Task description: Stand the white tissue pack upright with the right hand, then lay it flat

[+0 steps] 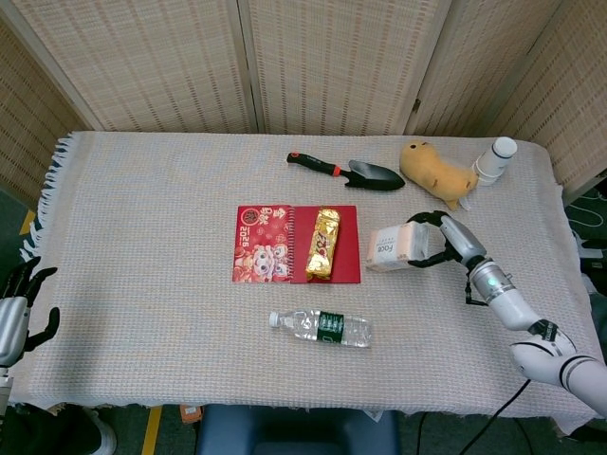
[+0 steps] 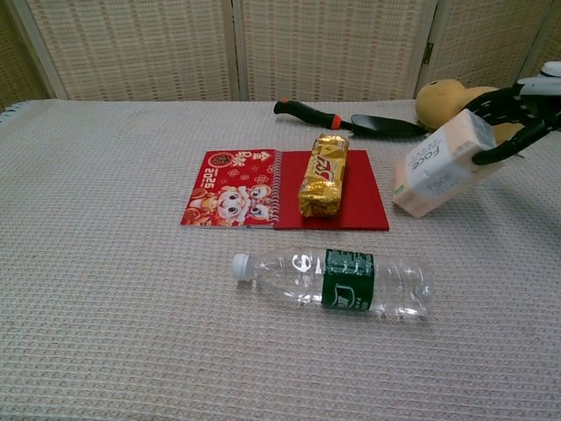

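The white tissue pack [image 1: 390,248] [image 2: 436,167] is tilted over, its left end low near the red booklet and its right end raised. My right hand [image 1: 438,241] [image 2: 513,114] grips that raised right end, fingers wrapped around it. Whether the pack's low corner touches the cloth I cannot tell. My left hand [image 1: 17,305] hangs off the table's left edge with fingers apart and nothing in it; it shows only in the head view.
A red booklet [image 1: 273,244] with a gold snack bar [image 1: 323,244] lies left of the pack. A water bottle [image 1: 322,327] lies in front. A trowel [image 1: 347,170], a yellow plush toy [image 1: 436,173] and a white bottle [image 1: 494,158] sit behind.
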{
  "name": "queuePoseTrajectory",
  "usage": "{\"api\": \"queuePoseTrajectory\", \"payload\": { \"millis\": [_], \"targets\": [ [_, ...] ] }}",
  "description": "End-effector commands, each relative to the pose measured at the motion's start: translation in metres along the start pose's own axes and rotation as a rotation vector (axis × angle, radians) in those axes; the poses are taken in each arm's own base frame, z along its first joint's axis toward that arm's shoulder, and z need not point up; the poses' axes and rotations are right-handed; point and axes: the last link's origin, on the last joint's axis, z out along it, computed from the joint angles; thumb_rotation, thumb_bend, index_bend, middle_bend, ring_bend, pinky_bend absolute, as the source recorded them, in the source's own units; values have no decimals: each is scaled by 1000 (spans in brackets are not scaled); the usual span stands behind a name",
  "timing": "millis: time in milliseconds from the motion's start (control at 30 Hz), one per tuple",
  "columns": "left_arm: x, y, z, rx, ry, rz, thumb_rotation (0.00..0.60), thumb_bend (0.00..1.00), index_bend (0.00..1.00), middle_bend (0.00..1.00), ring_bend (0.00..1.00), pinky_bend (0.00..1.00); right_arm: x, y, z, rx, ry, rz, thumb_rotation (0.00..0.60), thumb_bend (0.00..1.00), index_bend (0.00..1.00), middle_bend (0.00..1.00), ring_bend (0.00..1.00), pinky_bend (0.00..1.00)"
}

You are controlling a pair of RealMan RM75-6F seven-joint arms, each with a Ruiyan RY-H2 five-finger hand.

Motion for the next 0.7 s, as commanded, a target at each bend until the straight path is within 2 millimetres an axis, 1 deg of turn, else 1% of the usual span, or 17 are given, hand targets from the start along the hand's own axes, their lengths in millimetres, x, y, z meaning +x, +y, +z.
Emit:
{"api": "queuePoseTrajectory", "payload": {
  "millis": [33, 200, 400, 533, 700],
  "targets": [
    [1, 0, 0, 1, 3, -2, 600, 491, 171, 0, 0, 268, -4, -4, 3, 37, -6, 31, 600, 60, 493, 523, 407, 0],
    [2, -1, -1, 4, 8, -4, 600, 491, 171, 0, 0, 268, -7, -4, 5, 53, -30, 61, 600, 68, 496, 524, 403, 0],
    [2, -1, -1, 2, 5, -4, 600, 491, 171, 0, 0, 268, -9, 7, 7, 2, -61, 43, 600, 70, 496, 523, 399, 0],
    [1, -1, -1, 3, 5, -4, 600, 491, 171, 0, 0, 268, -5, 16, 6, -45, -72, -23, 600, 70, 496, 523, 399, 0],
    [0, 0, -1, -1, -2, 2, 600, 491, 171, 0, 0, 268, -2, 22, 3, -85, -80, -103, 600, 70, 490, 523, 395, 0]
  ]
}}
